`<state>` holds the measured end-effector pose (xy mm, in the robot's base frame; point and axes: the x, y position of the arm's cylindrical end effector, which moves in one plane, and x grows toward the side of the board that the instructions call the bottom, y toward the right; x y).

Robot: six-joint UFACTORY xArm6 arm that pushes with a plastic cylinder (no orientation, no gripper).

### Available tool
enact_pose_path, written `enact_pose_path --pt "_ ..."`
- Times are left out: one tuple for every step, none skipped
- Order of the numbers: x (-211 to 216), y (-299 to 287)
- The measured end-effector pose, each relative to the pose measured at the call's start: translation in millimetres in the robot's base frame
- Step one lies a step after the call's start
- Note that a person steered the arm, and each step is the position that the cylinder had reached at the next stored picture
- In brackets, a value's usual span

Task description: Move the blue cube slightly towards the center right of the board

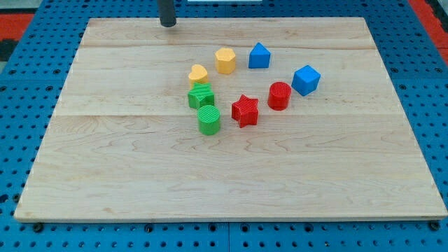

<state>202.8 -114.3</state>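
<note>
Blue cube sits skewed, one corner seemingly facing view's bottom.

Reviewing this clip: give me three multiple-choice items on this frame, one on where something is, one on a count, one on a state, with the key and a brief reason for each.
1. Where is my tip on the wooden board?
A. near the view's top edge, apart from all blocks
B. between the two green blocks
C. at the view's bottom right corner

2. How many red blocks lie on the board?
A. one
B. two
C. four

3. What touches the blue cube?
A. my tip
B. the red star
C. nothing

Key: 1 A, the dark rod ends at the top edge, left of centre; 2 B, the red star and the red cylinder; 3 C, bare wood shows all round it, the red cylinder being nearest.
</note>
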Motion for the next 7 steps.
enact_pose_path --pt "0 0" --pt "0 1" --pt "-2 14" --pt "1 30" --pt "6 44" --pt "5 101" --pt "3 137"
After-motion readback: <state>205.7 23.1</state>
